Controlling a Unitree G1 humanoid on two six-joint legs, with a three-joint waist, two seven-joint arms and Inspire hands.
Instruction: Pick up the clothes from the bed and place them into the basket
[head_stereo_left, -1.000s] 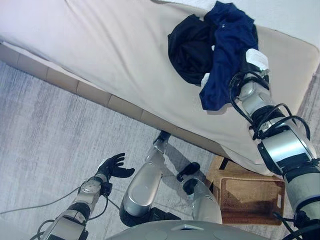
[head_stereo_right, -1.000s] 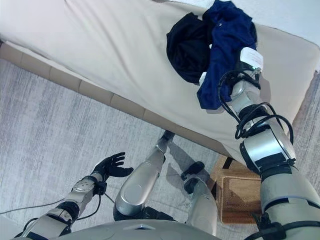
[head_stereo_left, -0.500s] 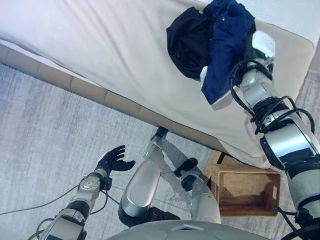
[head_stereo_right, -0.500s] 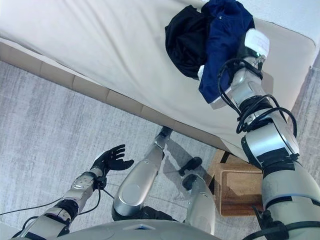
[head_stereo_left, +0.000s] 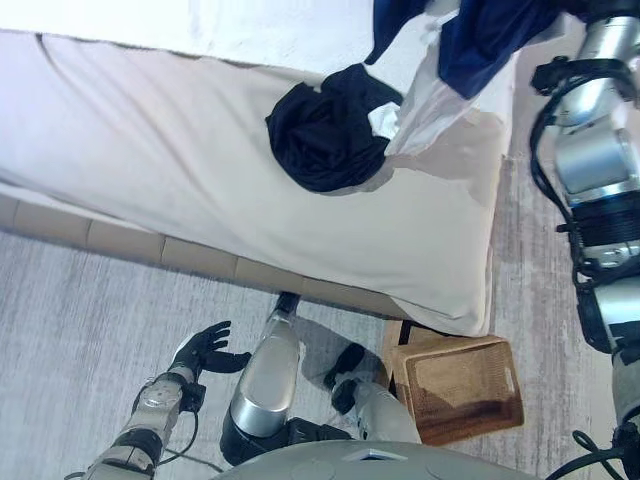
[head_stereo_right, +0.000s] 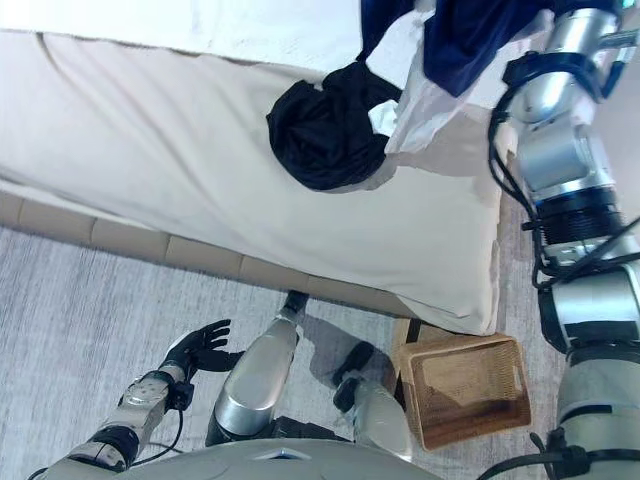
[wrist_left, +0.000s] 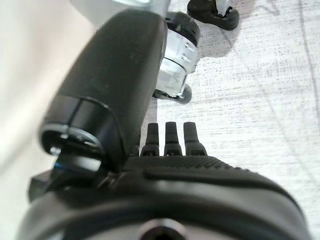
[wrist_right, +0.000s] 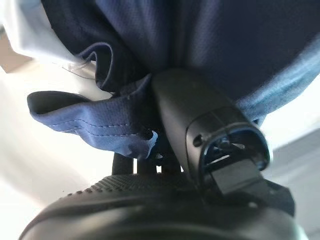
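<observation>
My right hand (wrist_right: 165, 200) is shut on a navy blue garment (head_stereo_left: 480, 35) and holds it up above the bed (head_stereo_left: 150, 170), at the top right of the eye views. The cloth drapes over the thumb (wrist_right: 200, 120) in the right wrist view. A pale part of the garment (head_stereo_left: 420, 100) hangs down toward the mattress. A black garment (head_stereo_left: 325, 135) lies crumpled on the bed just below and to the left of it. A brown wicker basket (head_stereo_left: 450, 347) stands on the floor by the bed's near corner, empty. My left hand (head_stereo_left: 203, 348) is open and low at the lower left.
The bed has a beige cover and a tan padded side rail (head_stereo_left: 120, 245) along its near edge. Grey striped carpet (head_stereo_left: 80, 330) covers the floor in front of the bed and around the basket.
My right hand has lifted the navy garment off the bed and away from the black one, which stays put. The camera view has shifted. The left hand stays low and open.
</observation>
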